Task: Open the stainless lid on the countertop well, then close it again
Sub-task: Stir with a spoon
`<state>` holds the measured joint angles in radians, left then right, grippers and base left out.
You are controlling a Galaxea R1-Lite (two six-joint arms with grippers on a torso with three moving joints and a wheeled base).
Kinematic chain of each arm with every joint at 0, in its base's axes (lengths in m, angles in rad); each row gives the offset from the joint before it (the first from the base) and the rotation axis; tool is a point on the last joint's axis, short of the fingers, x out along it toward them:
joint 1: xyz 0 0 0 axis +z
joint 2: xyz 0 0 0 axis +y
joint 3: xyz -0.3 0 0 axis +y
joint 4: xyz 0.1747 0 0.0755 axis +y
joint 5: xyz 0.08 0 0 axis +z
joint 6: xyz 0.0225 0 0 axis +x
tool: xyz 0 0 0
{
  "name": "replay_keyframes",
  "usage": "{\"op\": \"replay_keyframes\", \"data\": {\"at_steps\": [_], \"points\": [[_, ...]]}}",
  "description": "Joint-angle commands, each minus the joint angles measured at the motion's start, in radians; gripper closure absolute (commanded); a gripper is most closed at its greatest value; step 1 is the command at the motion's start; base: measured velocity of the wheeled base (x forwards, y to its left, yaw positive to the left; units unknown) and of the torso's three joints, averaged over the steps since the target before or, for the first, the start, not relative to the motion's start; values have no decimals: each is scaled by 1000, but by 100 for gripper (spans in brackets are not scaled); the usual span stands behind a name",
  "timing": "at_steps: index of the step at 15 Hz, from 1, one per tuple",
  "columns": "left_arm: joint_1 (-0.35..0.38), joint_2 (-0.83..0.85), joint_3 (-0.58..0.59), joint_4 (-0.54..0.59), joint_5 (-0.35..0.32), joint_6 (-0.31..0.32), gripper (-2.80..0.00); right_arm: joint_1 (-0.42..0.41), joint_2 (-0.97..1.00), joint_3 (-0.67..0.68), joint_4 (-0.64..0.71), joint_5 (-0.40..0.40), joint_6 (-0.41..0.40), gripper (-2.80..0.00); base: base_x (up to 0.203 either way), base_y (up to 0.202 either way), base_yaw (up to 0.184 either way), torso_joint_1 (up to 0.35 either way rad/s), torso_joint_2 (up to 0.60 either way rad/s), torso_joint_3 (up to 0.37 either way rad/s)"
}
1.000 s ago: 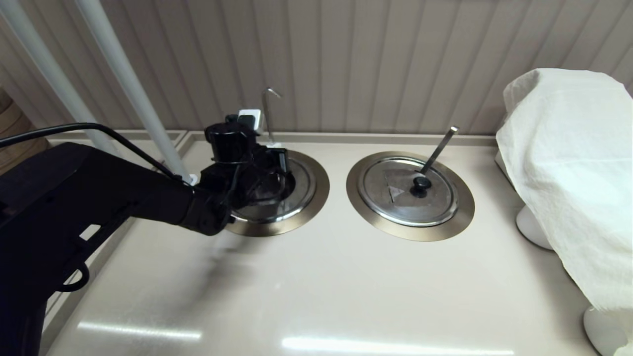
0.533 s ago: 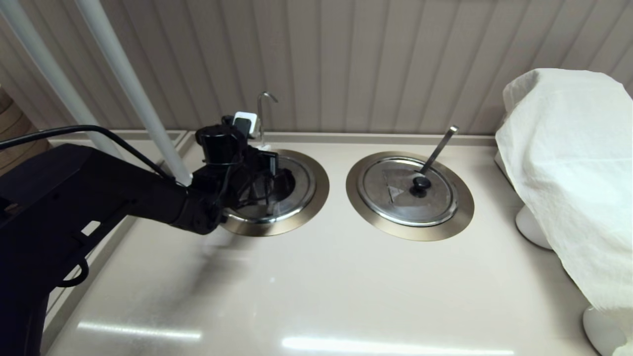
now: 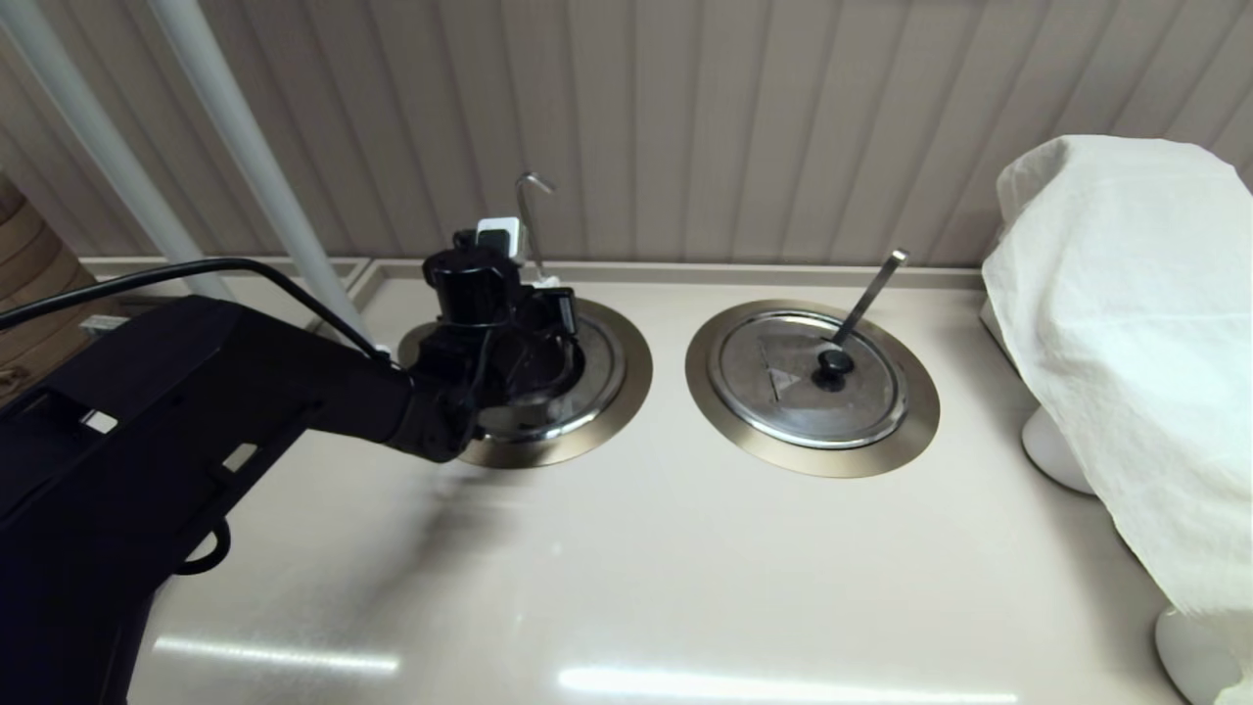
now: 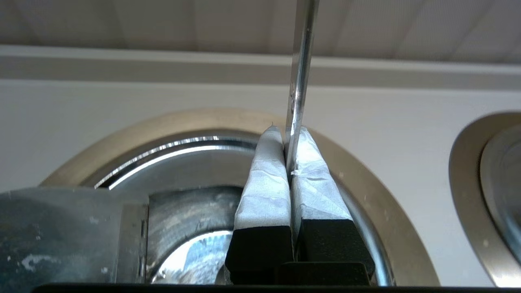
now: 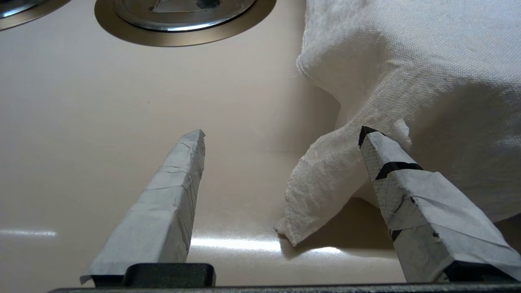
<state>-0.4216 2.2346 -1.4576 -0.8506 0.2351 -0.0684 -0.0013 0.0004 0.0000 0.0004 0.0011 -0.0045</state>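
Observation:
The stainless lid (image 3: 599,377) lies in the left countertop well, whose bronze rim ring (image 3: 634,372) shows around it. Its black knob is hidden under my left arm. The thin hook-tipped rod handle (image 3: 530,220) stands at the lid's far edge. My left gripper (image 3: 556,311) sits low over the lid (image 4: 183,162), shut, and the rod (image 4: 301,61) runs down into the slit between its taped fingertips (image 4: 270,162). My right gripper (image 5: 281,134) hangs open over bare counter, off to the right, beside the white cloth.
The twin lid (image 3: 808,377), with a flat square-tipped handle (image 3: 871,289), covers the right well. A white cloth (image 3: 1126,323) drapes something at the right edge. Slanted white poles (image 3: 245,157) stand at back left, and a panelled wall rises close behind the wells.
Half a second ago my left gripper and the hooked rod had swung left together. Both are now back to the right, roughly where they were a second ago.

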Motion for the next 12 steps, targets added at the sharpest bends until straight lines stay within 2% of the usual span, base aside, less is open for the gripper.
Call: {"op": "replay_keyframes", "data": {"at_steps": [1,3,5,8,10,12], "points": [[2,-39,46,27,-3,12,0,1,0,0,0,0,0,-280,0,0,0,0,0,0],[28,-90,92,89,-31,45,0,1,0,0,0,0,0,-280,0,0,0,0,0,0],[63,-80,94,86,-31,101,0,0,0,0,0,0,0,-280,0,0,0,0,0,0],[73,-36,37,48,-26,99,0,1,1,0,0,0,0,-280,0,0,0,0,0,0],[62,3,3,-25,-16,97,0,0,1,0,0,0,0,-280,0,0,0,0,0,0],[33,37,-41,-42,28,88,0,1,1,0,0,0,0,-280,0,0,0,0,0,0]]}}
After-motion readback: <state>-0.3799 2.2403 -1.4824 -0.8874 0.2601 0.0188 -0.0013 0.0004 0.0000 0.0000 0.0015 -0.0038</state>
